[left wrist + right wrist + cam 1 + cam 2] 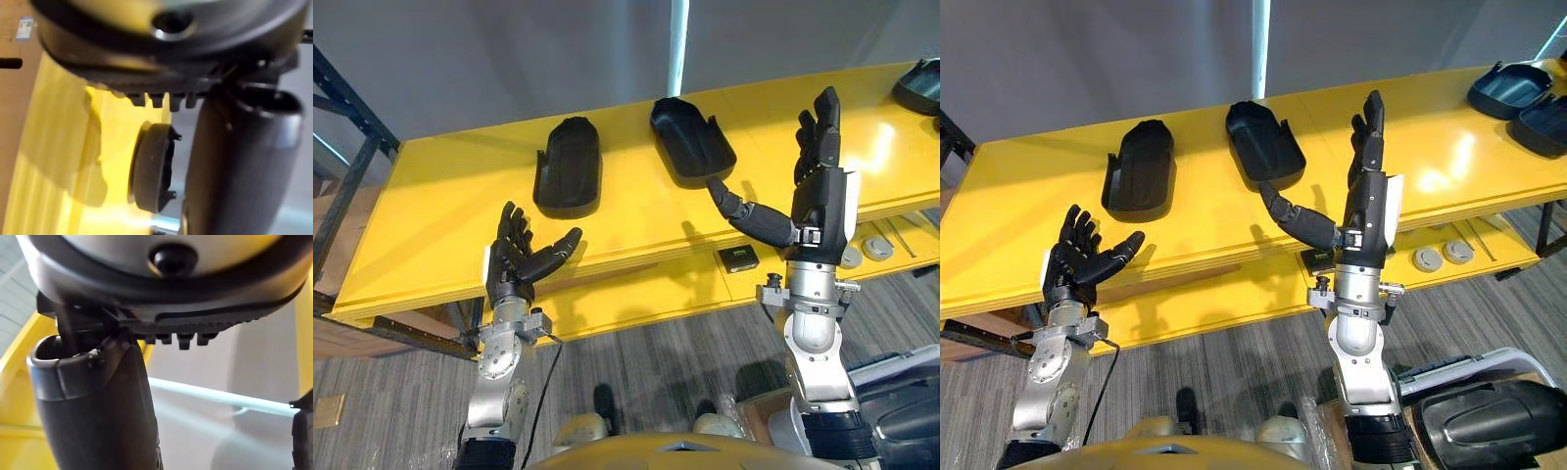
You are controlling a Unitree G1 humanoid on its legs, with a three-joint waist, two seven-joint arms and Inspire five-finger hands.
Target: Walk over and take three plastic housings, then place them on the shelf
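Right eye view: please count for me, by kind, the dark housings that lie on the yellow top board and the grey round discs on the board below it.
Dark housings: 4
Grey round discs: 2
Total: 6

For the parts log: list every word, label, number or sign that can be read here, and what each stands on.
No text here can be read.
Blue-and-white label on a brown surface, left wrist view: too blurred to read.
Black box on the lower yellow shelf: any print too small to read.
Left housing and right housing: no markings visible.
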